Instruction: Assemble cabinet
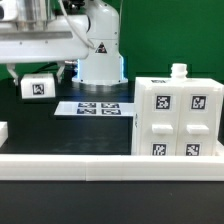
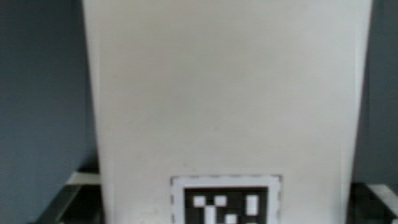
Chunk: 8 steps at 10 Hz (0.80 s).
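The cabinet body [image 1: 175,118] is the big white block at the exterior view's right, with several marker tags on its front and a small knob on top. My gripper [image 1: 38,74] hangs at the exterior view's left, with its jaws on either side of a smaller white tagged panel [image 1: 38,88], low over the dark table. In the wrist view this panel [image 2: 214,90] fills the picture, with its tag near my gripper [image 2: 222,200]. The dark fingertips [image 2: 75,196] show at the panel's two sides, pressed against it.
The marker board [image 1: 95,107] lies flat on the table between the panel and the cabinet body. The robot's white base [image 1: 100,55] stands behind it. A white rail [image 1: 100,160] runs along the front edge, and a small white piece [image 1: 3,131] sits at the far left.
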### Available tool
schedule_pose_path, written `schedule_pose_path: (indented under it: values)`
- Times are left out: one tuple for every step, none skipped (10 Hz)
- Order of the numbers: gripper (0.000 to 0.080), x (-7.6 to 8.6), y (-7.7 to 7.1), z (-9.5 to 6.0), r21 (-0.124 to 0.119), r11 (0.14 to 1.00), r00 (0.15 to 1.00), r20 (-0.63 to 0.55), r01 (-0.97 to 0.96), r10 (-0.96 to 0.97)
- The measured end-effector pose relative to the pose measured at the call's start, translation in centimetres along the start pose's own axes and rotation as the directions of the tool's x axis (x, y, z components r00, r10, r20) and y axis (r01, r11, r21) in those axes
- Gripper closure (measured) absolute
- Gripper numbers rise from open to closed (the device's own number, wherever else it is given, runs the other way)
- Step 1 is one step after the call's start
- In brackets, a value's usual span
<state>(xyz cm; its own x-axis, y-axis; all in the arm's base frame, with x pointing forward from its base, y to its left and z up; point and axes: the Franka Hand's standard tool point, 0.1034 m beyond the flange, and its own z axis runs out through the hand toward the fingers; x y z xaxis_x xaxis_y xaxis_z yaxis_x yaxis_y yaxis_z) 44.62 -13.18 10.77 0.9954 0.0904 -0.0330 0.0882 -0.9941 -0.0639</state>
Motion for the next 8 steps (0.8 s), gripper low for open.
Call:
schedule_pose_path:
  values:
    - [0.0238, 1.3, -2.4, -2.1, 0.005, 1.0, 1.0, -0.001, -0.026, 0.026]
    - [0.0238, 2.7, -4.3, -3.3, -0.004, 0.998, 0.998, -0.011, -0.065, 0.065]
    - [0.0238, 4.3, -6.1, -4.0, 0.001, 0.994, 0.994, -0.001, -0.106, 0.106]
    - [0.0238, 5.7, -7.0, -4.4, -0.001, 0.994, 0.994, -0.005, -0.111, 0.111]
    - [0.0238, 5.7, -6.8, -4.2, -0.002, 0.996, 0.996, -0.007, -0.093, 0.093]
    - [0.0238, 5.6, -6.8, -4.2, -0.001, 0.996, 0.996, -0.006, -0.094, 0.094]
    - [0.0238, 5.6, -6.8, -4.1, -0.001, 0.996, 0.996, -0.005, -0.093, 0.093]
    - [0.0238, 5.6, -6.8, -4.1, -0.001, 0.996, 0.996, -0.005, -0.093, 0.093]
